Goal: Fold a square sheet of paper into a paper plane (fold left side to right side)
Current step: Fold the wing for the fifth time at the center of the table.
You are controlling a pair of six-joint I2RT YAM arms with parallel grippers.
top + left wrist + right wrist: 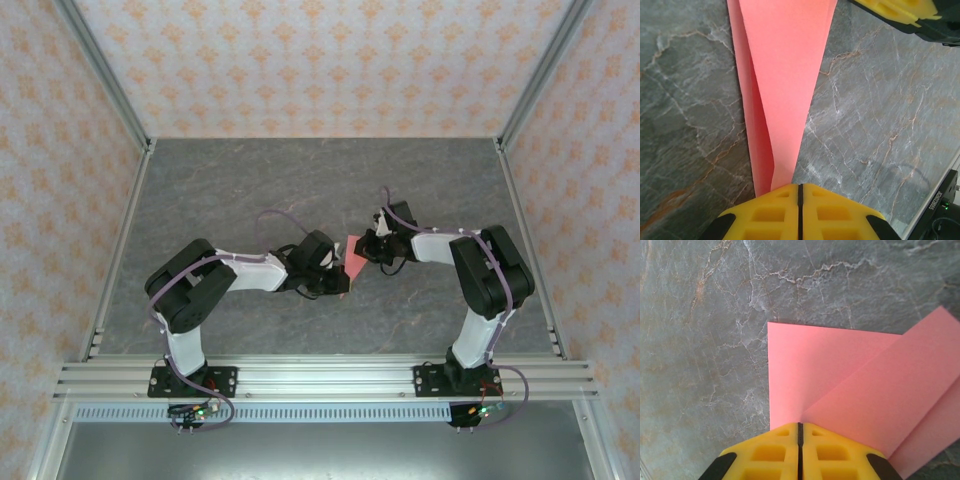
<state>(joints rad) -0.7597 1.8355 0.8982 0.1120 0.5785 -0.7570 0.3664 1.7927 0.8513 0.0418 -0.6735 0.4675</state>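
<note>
Pink-red paper is pressed down at opposite ends by closed left fingers and closed right fingers, presumably held taut for creasing.

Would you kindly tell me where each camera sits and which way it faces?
Top: above and behind the bases, looking down on the table; both arms show.
Left wrist: on the left arm, facing along the paper past the left claw pressing on it; right claw tips show too.
Right wrist: facing down past its claw, pressing on the paper.
All share the paper.
</note>
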